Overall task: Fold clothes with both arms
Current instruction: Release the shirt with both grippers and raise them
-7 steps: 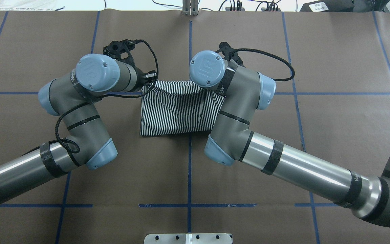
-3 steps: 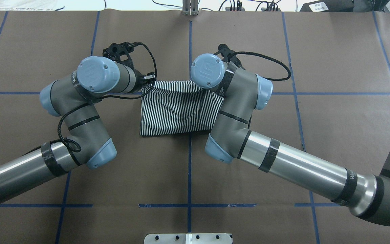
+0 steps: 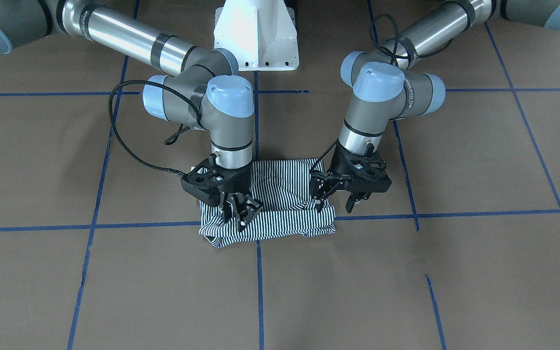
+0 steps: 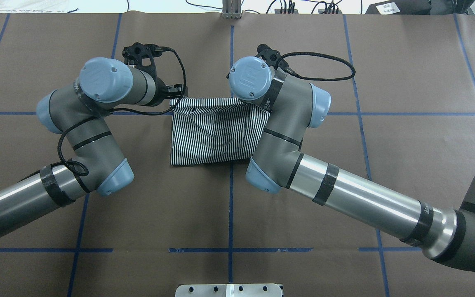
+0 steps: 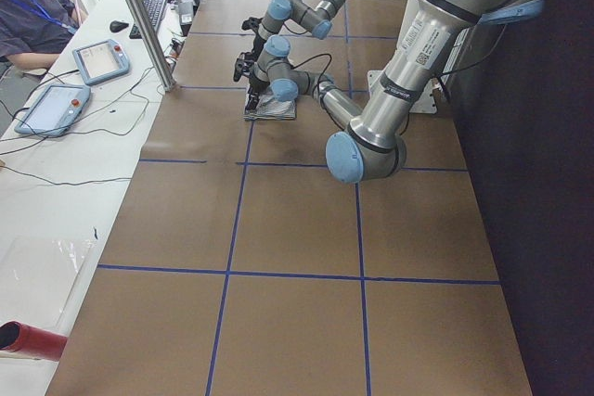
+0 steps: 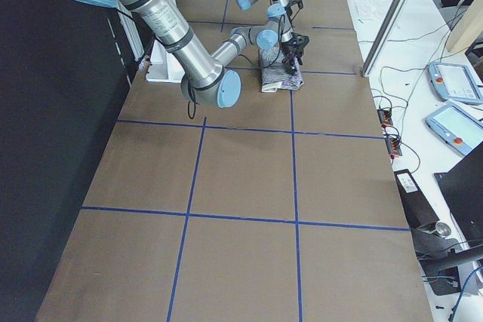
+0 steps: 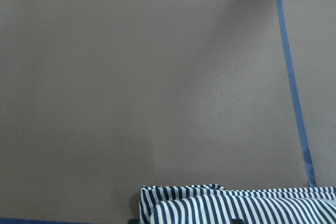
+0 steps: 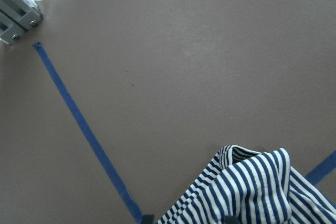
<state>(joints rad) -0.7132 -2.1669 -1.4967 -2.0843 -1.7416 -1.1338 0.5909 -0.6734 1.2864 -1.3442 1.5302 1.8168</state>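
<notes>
You see the polo shirt at frame centre in thin navy-and-white stripes. The left arm and right arm are grey and silver with light-blue joint caps. The left gripper and right gripper are black. Your table is brown, gridded with blue tape, and the pedestal is white.

Grey left arm, right arm: light-blue caps, silver forearms, black cables, tape bands.
</notes>
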